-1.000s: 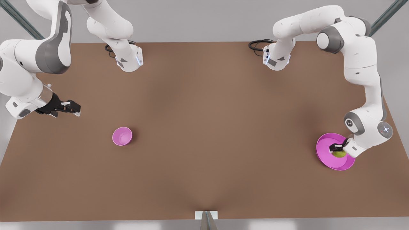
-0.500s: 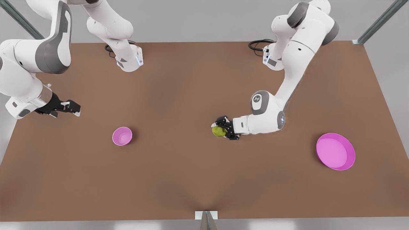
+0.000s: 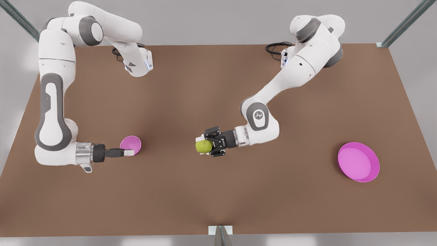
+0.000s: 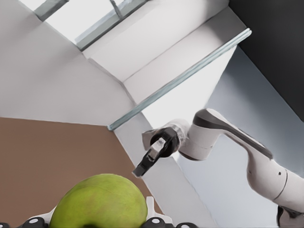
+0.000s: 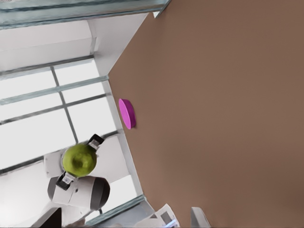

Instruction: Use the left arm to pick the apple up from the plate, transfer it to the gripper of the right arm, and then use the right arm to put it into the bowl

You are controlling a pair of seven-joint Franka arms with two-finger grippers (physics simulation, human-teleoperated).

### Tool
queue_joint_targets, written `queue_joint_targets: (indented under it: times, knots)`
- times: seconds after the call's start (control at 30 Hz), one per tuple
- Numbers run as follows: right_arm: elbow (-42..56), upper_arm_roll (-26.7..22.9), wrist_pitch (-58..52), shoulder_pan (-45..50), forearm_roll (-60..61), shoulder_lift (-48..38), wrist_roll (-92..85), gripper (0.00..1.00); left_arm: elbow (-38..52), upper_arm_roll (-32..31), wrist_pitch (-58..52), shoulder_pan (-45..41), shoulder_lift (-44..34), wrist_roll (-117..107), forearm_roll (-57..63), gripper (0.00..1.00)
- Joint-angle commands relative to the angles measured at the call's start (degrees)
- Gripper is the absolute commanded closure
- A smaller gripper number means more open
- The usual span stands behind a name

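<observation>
Yellow-green, the apple (image 3: 203, 146) sits clamped in the left end effector (image 3: 206, 146) above mid-table (image 3: 218, 191), well apart from the right end effector (image 3: 127, 152), whose fingers are wide open beside the bowl (image 3: 131, 143), so a misaligned handover or early release could drop it.

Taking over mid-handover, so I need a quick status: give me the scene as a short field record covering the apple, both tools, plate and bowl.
apple: held above the table, mid-scene, off the plate
left tool: shut on the apple, pointing toward the front view's left
right tool: beside the bowl on the front view's left, aimed at the apple; fingers are wide apart, nothing held
plate: empty, on the front view's right
bowl: empty
handover: not yet done; a wide gap separates the tools
</observation>
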Motion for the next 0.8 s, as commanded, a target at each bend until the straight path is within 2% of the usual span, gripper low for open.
queue_joint_targets:
  times: [0.0, 0.17, 0.3, 0.53, 0.57, 0.77]
  knots:
    - [0.1, 0.2, 0.3, 0.7, 11.8, 2.2, -24.0, 0.00, 1.7, -1.2, 0.2, -0.2, 1.6, 44.7, -1.7, 0.24]
    - [0.1, 1.6, 4.6, 5.4, 13.9, 2.7, -24.2, 0.00, 5.3, -1.1, 0.3, -2.6, 5.4, 45.4, -1.7, 0.23]
    - [1.7, 1.7, 13.3, 11.7, 13.9, 2.8, -23.7, 0.00, 5.6, -1.1, 0.4, -3.0, 6.1, 45.3, -1.7, 0.23]
    - [1.5, 4.7, 13.7, 13.4, 14.1, 4.4, -22.7, 0.00, 5.6, -1.1, 0.4, -3.3, 6.7, 45.3, -1.7, 0.23]
    - [1.4, 4.8, 13.7, 14.4, 18.7, 5.2, -23.2, 0.00, 5.7, -1.1, 0.4, -3.4, 6.7, 45.3, -1.7, 0.23]
    - [0.9, 4.9, 13.4, 16.0, 19.3, 5.7, -24.0, 0.00, 5.7, -1.1, 0.4, -3.5, 7.0, 45.3, -1.7, 0.23]
